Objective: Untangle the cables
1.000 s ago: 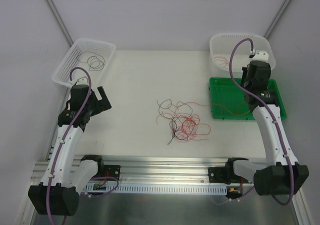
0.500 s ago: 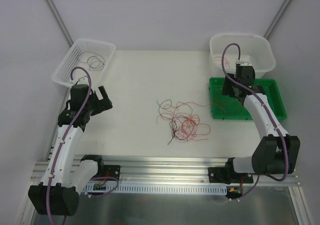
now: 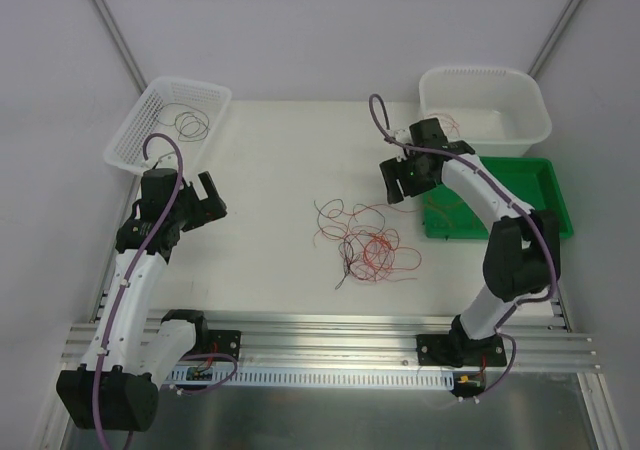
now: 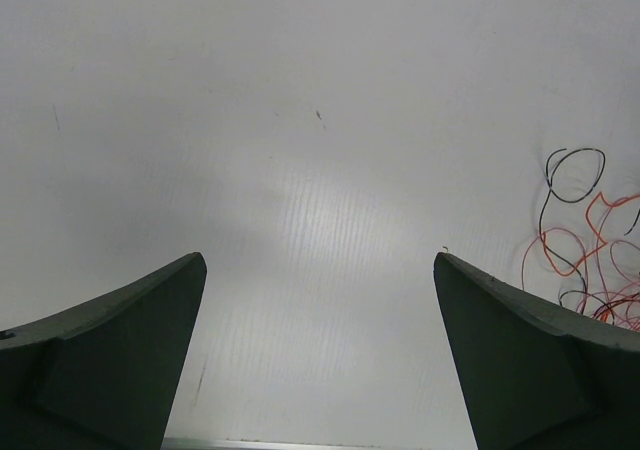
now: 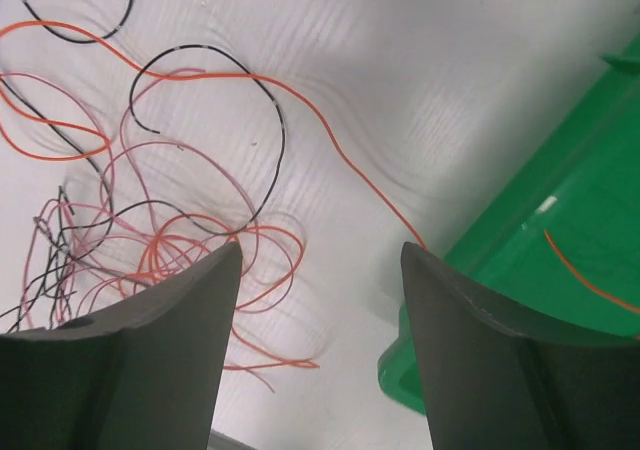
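Note:
A loose tangle of thin red, orange and black cables [image 3: 365, 242] lies mid-table; it also shows in the right wrist view [image 5: 160, 220] and at the right edge of the left wrist view [image 4: 590, 240]. My right gripper [image 3: 400, 180] hovers open just right of the tangle, beside the green tray [image 3: 545, 185], with nothing between its fingers [image 5: 150, 340]. One orange strand runs from the tangle to the tray's edge. My left gripper [image 3: 205, 202] stands open at the table's left, well away from the cables, over bare white surface [image 4: 320, 270].
A white mesh basket [image 3: 135, 135] at the back left holds a few thin wires. A white tub [image 3: 530, 100] stands at the back right, behind the green tray [image 5: 590, 200], which holds an orange wire. An aluminium rail [image 3: 330, 345] runs along the near edge.
My right arm swung from over the white tub and green tray leftward to the tangle's right side, and its jaws opened. The left arm has stayed put.

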Action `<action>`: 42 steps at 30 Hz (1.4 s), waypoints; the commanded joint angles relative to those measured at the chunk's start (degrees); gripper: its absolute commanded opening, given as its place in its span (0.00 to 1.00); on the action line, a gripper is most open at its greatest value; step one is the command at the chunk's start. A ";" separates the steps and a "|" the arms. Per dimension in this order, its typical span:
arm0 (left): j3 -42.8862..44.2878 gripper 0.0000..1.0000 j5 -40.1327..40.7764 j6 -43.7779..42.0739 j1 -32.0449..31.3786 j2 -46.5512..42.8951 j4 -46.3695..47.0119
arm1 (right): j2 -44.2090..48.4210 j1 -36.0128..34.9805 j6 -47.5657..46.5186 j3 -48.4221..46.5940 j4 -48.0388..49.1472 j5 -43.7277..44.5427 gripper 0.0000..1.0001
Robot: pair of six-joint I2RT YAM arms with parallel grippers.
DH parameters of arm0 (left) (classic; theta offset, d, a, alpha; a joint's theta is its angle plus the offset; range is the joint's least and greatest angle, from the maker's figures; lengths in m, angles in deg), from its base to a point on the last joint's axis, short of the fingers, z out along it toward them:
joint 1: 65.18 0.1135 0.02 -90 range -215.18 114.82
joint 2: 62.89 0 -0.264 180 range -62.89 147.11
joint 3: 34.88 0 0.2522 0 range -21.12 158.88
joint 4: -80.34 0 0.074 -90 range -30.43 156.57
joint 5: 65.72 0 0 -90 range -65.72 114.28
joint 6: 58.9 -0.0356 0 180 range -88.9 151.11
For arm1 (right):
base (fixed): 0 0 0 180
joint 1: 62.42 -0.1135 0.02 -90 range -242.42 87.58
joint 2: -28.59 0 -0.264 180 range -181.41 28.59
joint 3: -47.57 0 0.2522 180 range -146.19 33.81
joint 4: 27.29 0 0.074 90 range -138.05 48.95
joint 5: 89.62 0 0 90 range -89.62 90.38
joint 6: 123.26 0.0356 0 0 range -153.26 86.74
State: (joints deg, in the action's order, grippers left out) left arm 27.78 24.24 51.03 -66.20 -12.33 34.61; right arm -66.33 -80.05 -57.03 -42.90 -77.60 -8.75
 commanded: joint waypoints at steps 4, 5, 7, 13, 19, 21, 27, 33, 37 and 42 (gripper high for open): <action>-0.13 0.99 -1.99 -1.38 0.66 0.15 1.29 | -9.93 -1.44 -8.66 -8.80 -6.60 -3.01 0.68; -0.13 0.99 -1.99 -1.29 0.66 0.06 1.29 | -12.03 -1.62 -8.84 -9.33 -6.60 -2.66 0.67; -0.13 0.99 -2.08 -1.38 0.66 0.23 1.38 | -13.62 -1.62 -8.93 -10.13 -6.25 -1.78 0.66; -0.04 0.99 -2.78 -1.38 0.66 0.41 1.29 | -18.63 -1.97 -9.98 -11.10 -5.19 -1.77 0.55; -0.12 0.99 -2.96 -1.38 0.75 0.50 1.38 | -21.80 -1.97 -11.39 -10.75 -4.14 -2.12 0.38; -0.12 0.99 -3.04 -1.38 0.66 0.50 1.38 | -22.33 -1.88 -11.74 -10.74 -4.31 -2.04 0.35; -0.21 0.99 -3.13 -1.29 0.66 0.50 1.47 | -21.37 -2.32 -12.18 -9.78 -4.49 -1.07 0.14; -0.12 0.99 -3.22 -1.29 0.66 0.41 1.47 | -11.36 -4.08 -12.44 -9.34 -5.28 0.42 0.01; -0.21 0.99 -3.31 -1.38 0.66 0.50 1.38 | -3.45 -6.01 -12.71 -10.21 -6.24 4.36 0.01; -0.21 0.99 -3.22 -1.29 0.66 0.32 1.47 | 4.73 -7.42 -11.48 -12.94 -7.83 11.12 0.01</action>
State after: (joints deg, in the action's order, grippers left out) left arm 27.78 21.73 50.98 -66.17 -11.85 34.63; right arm -67.22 -87.06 -68.44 -52.82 -83.29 -3.35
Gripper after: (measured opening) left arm 0.989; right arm 0.019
